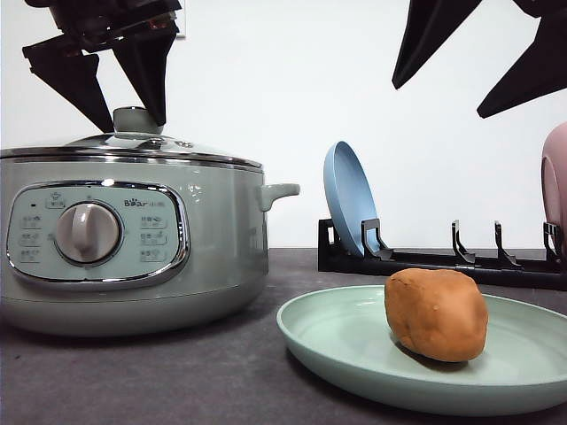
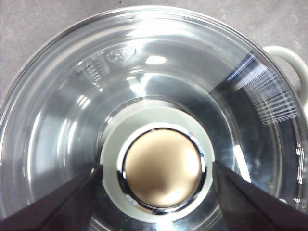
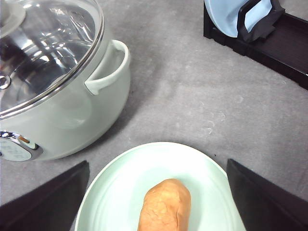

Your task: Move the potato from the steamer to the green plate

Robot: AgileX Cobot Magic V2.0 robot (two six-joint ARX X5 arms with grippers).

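Note:
The orange-brown potato (image 1: 436, 314) (image 3: 164, 206) lies on the green plate (image 1: 341, 347) (image 3: 118, 185) at the front right of the table. My right gripper (image 1: 438, 100) (image 3: 158, 162) hangs open above the plate, holding nothing. To the left stands the sage-green steamer (image 1: 133, 239) (image 3: 72, 106) with its glass lid (image 2: 57, 96) on. Just above the lid, my left gripper (image 1: 135, 127) (image 2: 156, 166) is closed on the lid knob, its fingers touching both sides.
A black dish rack (image 1: 443, 261) (image 3: 288, 43) runs along the back right. A blue plate (image 1: 350, 199) (image 3: 226, 17) stands upright at its left end and a pink plate (image 1: 556, 177) at its right. The steamer's side handle (image 1: 282, 191) points toward the rack.

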